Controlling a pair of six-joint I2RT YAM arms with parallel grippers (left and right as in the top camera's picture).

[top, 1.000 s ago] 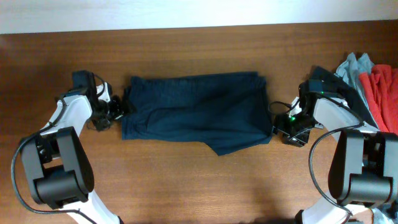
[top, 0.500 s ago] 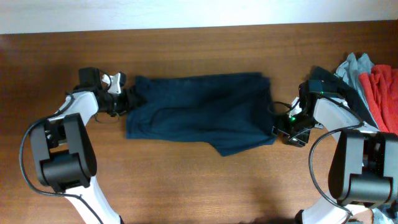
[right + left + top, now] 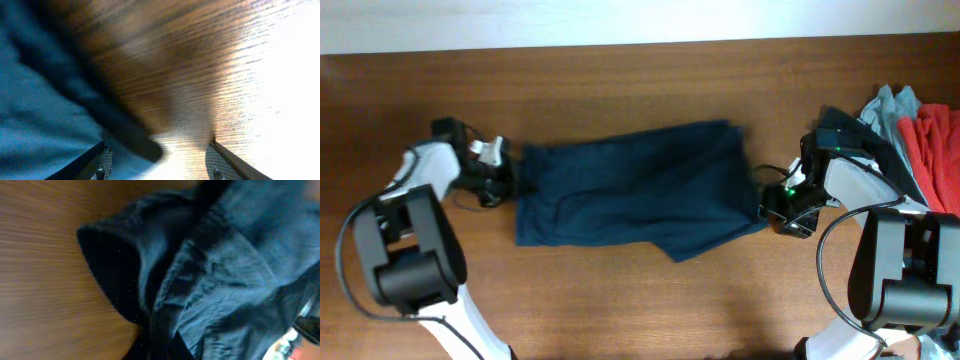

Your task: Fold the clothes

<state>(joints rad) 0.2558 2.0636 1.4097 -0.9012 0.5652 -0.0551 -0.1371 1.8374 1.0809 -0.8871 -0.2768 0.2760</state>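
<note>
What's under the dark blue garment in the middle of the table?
Only the wooden table shows around the garment. It lies fairly flat, its own folded layers showing at the left end; anything beneath is covered.

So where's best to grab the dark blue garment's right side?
Grip the dark blue garment at its right edge near the lower corner, coming low from the right: that hem lies flat and reaches between the fingers of the open right gripper.
</note>
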